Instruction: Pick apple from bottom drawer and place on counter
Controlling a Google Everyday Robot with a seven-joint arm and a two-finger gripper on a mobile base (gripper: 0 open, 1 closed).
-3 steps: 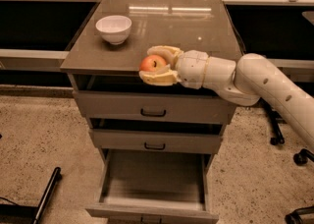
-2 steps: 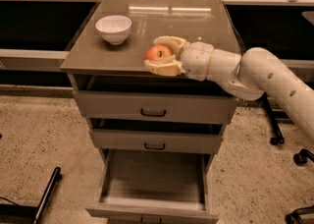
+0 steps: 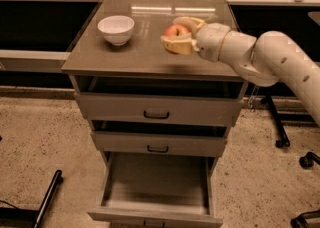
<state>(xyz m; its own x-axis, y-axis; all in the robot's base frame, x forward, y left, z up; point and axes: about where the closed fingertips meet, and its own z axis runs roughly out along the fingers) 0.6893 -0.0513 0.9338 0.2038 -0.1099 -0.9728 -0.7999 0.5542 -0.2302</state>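
Glossy grey-brown counter [image 3: 145, 54], the square top of the drawer cabinet, lies directly under what you are carrying, and that vertical relation is the one your coming move turns on. You have the small round red-orange apple [image 3: 177, 30] held between the two tan fingers of the gripper [image 3: 171, 33], which are closed around it, one along its far side and the other running across its near side. The apple sits right at the fingertips, so nothing lies ahead of or beside the gripper to reach for; the target is straight below. The fruit hangs well clear of the surface, so judge the last descent gently. As the grip runs roughly level with the top, the apple's underside will probably meet the counter first. Beyond the fingertips, to the far side from the white jointed arm [image 3: 260, 57], stands a white ceramic bowl [image 3: 116, 28], apart from the apple with bare counter between, so a release here should not disturb it. Well below the gripper, at the cabinet's foot, the narrow grey bottom drawer [image 3: 155, 184] is pulled out, and its plain floor holds nothing you can see. By my reckoning only the placing remains.
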